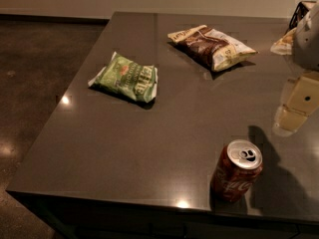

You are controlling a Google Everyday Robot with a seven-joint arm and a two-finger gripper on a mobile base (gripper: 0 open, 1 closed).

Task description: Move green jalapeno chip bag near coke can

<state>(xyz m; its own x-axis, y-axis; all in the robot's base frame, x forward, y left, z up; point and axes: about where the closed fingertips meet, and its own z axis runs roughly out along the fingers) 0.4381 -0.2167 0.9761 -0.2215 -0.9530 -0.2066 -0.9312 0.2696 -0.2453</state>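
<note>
The green jalapeno chip bag (126,77) lies flat on the dark table (149,143), left of the middle. The red coke can (236,171) stands upright near the table's front edge, toward the right. My gripper (296,106) hangs at the right edge of the view, above the table, up and to the right of the can and far to the right of the green bag. It holds nothing that I can see.
A brown-and-cream chip bag (213,46) lies at the back of the table. A pale wrapper (285,43) and a dark wire basket (302,10) sit at the far right corner. The table's left and front edges drop to a dark floor (35,83).
</note>
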